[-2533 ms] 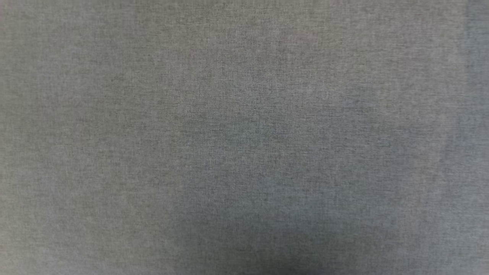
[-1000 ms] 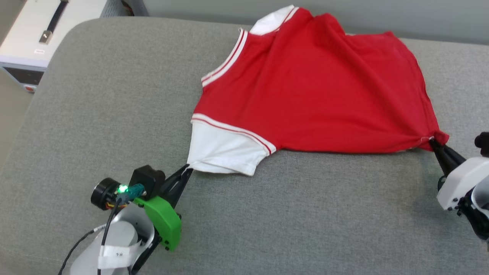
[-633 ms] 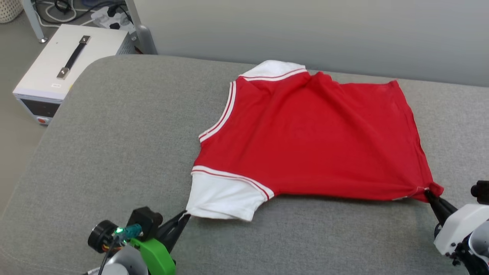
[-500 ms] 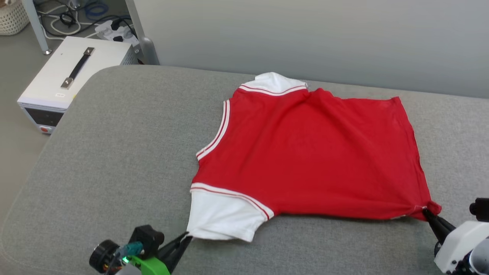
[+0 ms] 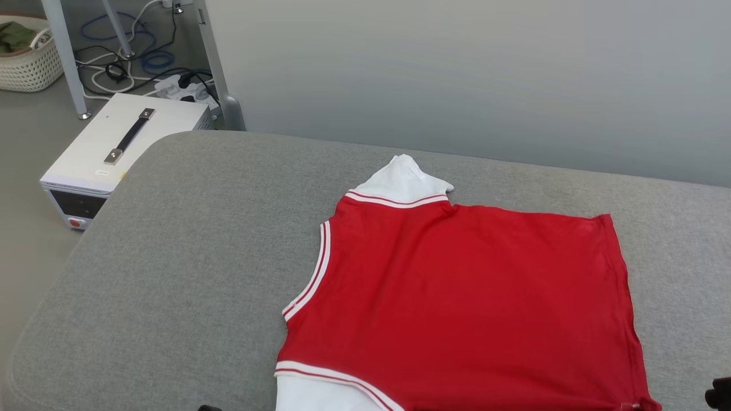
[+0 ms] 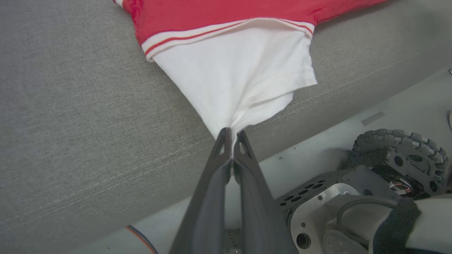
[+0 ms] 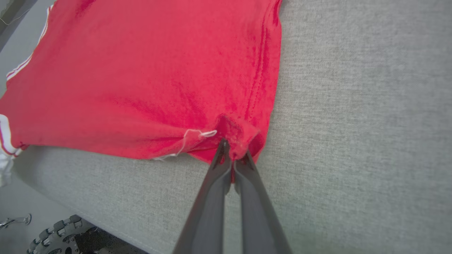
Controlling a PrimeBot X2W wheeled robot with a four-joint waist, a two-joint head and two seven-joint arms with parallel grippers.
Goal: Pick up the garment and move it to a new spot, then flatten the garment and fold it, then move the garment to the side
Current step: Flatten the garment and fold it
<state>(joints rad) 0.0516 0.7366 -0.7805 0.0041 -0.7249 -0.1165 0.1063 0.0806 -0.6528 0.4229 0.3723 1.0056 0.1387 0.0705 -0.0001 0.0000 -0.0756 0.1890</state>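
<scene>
Garment (image 5: pixel 457 308): lies spread, plain red side up, on the grey counter (image 5: pixel 188 240), toward 4 o'clock.
Left claw (image 6: pixel 231 135): pinches shut on the white sleeve (image 6: pixel 240 77) at 7 o'clock, probably to pull the cloth flat.
Right claw (image 7: pixel 231 155): clamps shut on the red hem corner (image 7: pixel 240 135) at 5 o'clock, likely for matching tension.
Edges: reaches the counter's front seam at 6 o'clock, so little slack there.
Room: opens wide from 8 to 11 o'clock; ends at the wall (image 5: pixel 457 74) at 12.

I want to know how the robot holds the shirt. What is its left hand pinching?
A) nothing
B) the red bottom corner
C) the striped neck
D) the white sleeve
D: the left hand is shut on the white sleeve of the shirt.
</scene>
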